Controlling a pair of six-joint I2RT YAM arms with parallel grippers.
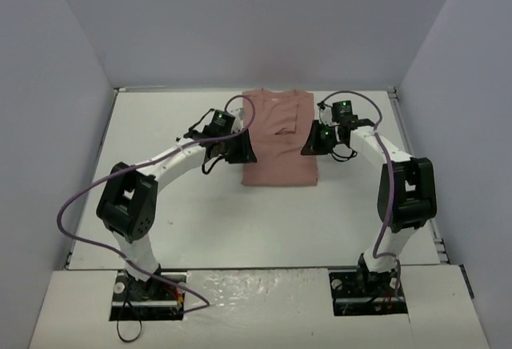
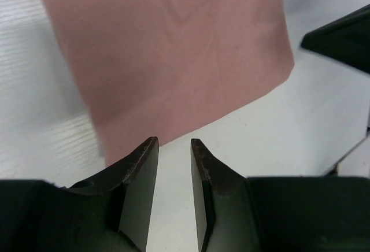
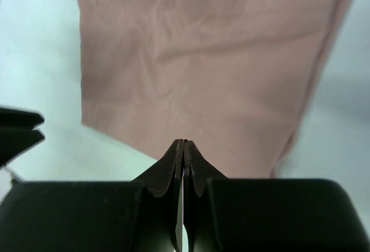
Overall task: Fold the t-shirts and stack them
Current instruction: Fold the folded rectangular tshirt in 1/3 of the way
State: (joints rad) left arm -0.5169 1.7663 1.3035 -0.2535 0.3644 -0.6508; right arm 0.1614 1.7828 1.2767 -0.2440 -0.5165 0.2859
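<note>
Over on the left, the left gripper sits low at the left edge of the shirt, about level with the garment's near half. Its wrist camera shows the two dark fingers parted by a narrow gap with only white table between them, so it holds nothing. The shirt's edge lies just ahead of the tips. The left tip overlaps that edge in the view, but whether it touches the cloth cannot be told.

At the far middle of the table the shirt lies flat as a tall, narrow rectangle, sleeves folded in, collar toward the back wall and hem toward the arms. It is dusty pink with soft wrinkles across it and a small crease near its centre. It lies between the two grippers, and each long side has a gripper just beside it.

On the right, the right gripper is at the shirt's right edge, a little farther back than the left one. Its wrist camera shows the fingers pressed together, tips meeting with no gap and no cloth visible between them. The shirt spreads out directly ahead of those tips, and its nearest edge runs right at them. Contact with the cloth cannot be told.
</note>
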